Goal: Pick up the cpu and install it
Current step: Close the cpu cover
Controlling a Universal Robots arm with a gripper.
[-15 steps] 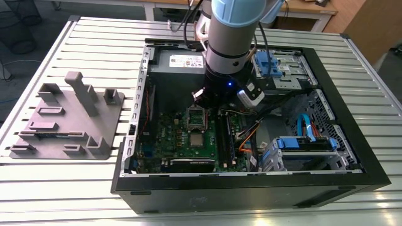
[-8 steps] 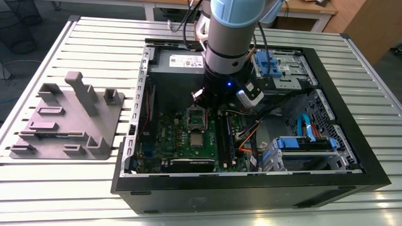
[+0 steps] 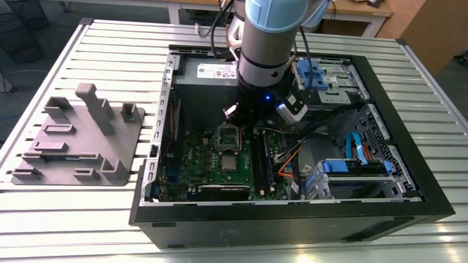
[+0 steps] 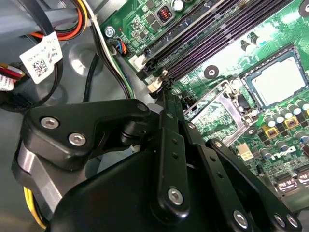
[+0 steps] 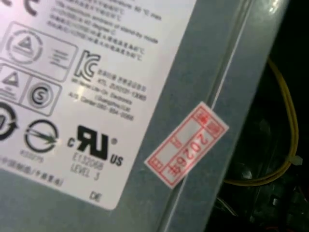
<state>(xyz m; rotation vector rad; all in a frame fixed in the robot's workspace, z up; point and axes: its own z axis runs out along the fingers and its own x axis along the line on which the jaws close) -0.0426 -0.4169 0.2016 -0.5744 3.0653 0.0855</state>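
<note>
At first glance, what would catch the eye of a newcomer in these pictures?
The robot arm reaching down into the open computer case on the slatted table dominates the exterior view. In the second wrist view the black gripper hangs over the green motherboard, where the silvery cpu lies in its socket. A grey tray sits at the exterior view's left.

The cpu (image 4: 279, 81) lies seated on the motherboard (image 4: 289, 21) — the end effector (image 4: 165, 89) is near the open socket frame (image 4: 217, 110).
</note>
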